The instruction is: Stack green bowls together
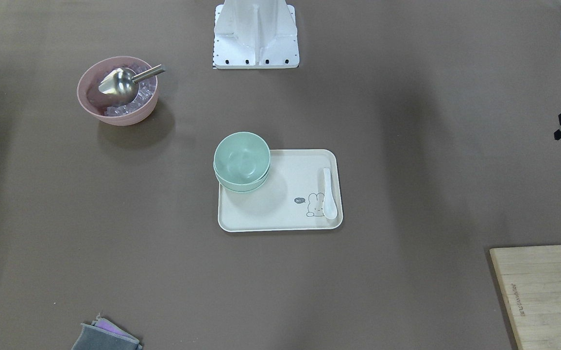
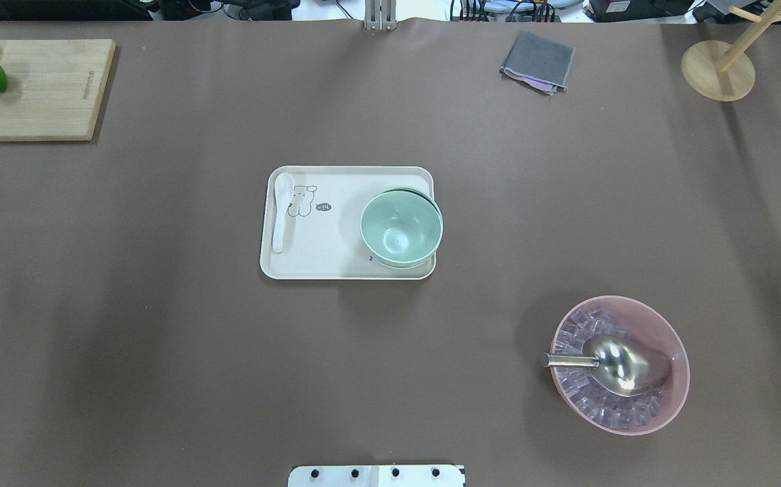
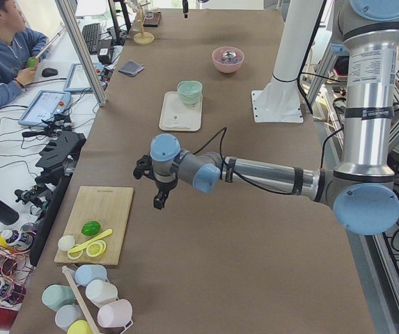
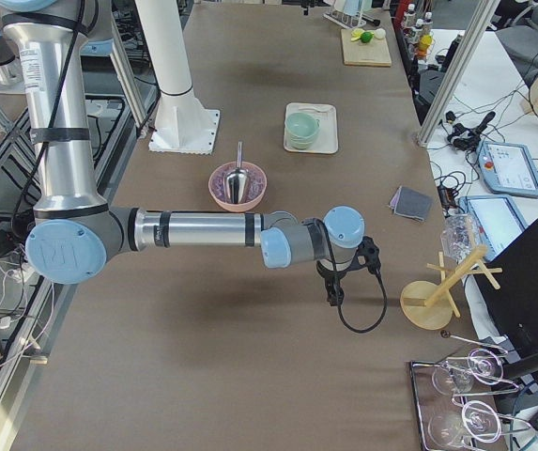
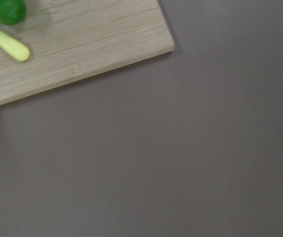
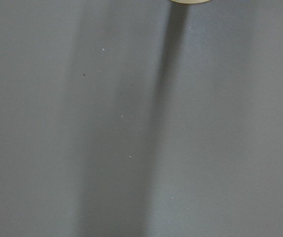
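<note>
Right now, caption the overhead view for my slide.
Stacked green bowls and white spoon on cream tray; metal scoop in pink bowl of ice.

I see the green bowls nested on the tray, my left gripper hanging near the cutting board.

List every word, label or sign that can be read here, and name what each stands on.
"hi": in the dark speech bubble beside the rabbit drawing on the tray; a small mark follows, too small to tell.
Engraved brand along the cutting board: too small to read.
Printed band on the left arm: blurred, unreadable.
Printed band on the right arm: blurred, unreadable.
</note>
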`<action>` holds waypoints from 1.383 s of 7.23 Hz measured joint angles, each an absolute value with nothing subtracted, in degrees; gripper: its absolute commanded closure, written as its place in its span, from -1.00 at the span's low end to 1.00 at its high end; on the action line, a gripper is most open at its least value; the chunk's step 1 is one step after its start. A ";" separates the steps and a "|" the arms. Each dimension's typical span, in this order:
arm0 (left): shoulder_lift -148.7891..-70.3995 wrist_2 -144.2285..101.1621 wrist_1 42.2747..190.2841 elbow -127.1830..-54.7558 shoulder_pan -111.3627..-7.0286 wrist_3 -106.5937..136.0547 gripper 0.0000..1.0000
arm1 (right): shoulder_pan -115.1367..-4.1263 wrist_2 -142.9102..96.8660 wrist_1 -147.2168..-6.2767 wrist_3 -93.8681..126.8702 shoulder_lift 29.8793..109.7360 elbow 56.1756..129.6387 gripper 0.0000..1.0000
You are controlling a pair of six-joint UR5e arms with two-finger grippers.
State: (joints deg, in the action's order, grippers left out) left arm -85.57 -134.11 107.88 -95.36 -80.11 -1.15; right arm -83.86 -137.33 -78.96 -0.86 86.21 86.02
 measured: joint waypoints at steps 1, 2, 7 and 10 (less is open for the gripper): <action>-84.32 -133.79 107.86 -94.55 -81.49 -3.59 -0.97 | -84.65 -137.01 -78.95 -2.82 86.65 85.34 -1.00; -83.25 -133.62 107.85 -94.28 -82.16 -4.43 -0.97 | -84.98 -136.92 -78.95 -3.61 86.91 84.99 -1.00; -82.18 -133.74 107.91 -95.24 -82.58 0.74 -0.97 | -85.16 -137.32 -78.26 -4.08 88.50 85.11 -1.00; -82.19 -133.30 107.90 -95.14 -82.53 1.33 -0.97 | -85.17 -135.67 -78.06 -4.05 88.89 85.13 -1.00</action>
